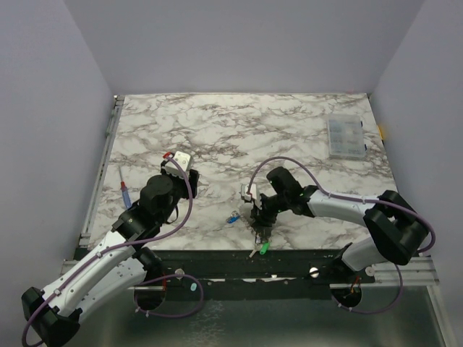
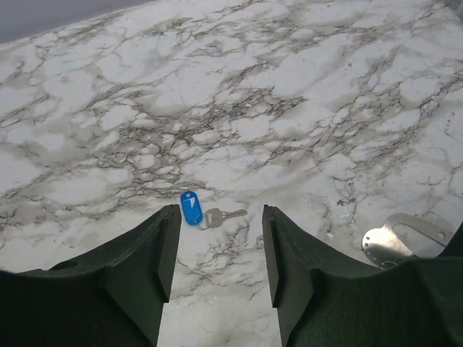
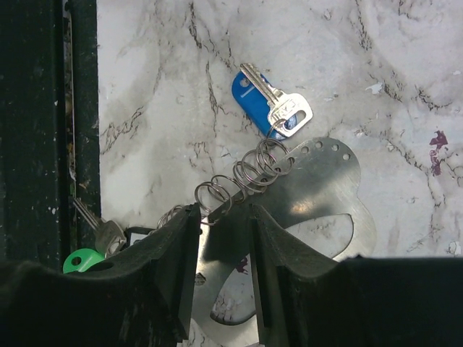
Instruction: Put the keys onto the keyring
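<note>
A small key with a blue head lies flat on the marbled table, just beyond the parted fingers of the left gripper, which hold nothing. Off to the right, the flat silvery keyring peeks out from behind one finger.

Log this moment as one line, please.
left gripper: open, empty | right gripper: jaws straddle keyring, grip unclear | blue key: on table beside keyring | green key: at table edge

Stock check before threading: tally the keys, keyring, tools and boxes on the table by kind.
Keys: 2 plainly seen, the blue key and the green key; a dark tag beside the green one is too hidden to count
Keyring: 1
Screwdriver: 1
Clear box: 1
Total: 5
</note>
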You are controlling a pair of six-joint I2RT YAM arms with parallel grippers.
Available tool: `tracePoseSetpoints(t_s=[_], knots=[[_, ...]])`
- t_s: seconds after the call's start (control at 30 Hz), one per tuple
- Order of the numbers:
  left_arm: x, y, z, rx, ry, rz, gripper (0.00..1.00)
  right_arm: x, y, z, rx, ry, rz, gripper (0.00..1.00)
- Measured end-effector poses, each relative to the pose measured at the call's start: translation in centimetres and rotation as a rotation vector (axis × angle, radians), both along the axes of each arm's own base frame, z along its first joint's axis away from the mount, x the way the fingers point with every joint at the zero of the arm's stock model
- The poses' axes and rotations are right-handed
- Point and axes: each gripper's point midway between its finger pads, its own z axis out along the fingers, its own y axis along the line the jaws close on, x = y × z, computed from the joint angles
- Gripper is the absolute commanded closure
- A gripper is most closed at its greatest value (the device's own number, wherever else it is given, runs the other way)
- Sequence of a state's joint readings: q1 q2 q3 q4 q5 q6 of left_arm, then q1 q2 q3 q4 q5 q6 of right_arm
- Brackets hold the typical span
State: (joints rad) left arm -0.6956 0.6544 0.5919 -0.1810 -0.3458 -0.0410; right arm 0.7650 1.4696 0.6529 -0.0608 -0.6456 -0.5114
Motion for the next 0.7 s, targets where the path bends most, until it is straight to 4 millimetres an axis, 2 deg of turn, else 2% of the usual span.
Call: tracePoseSetpoints(t_s=[0.43, 0.7], knots=[[0.0, 0.0, 0.0, 0.002, 0.0, 0.0, 0.47, -0.2, -0.2, 0.9, -0.014, -0.005, 0.029, 0.58], [-0.1, 0.1, -0.1, 0.001, -0.001, 0.0, 0.48, -0.5, -0.4, -0.3, -0.039, 0.016, 0.045, 0.59]])
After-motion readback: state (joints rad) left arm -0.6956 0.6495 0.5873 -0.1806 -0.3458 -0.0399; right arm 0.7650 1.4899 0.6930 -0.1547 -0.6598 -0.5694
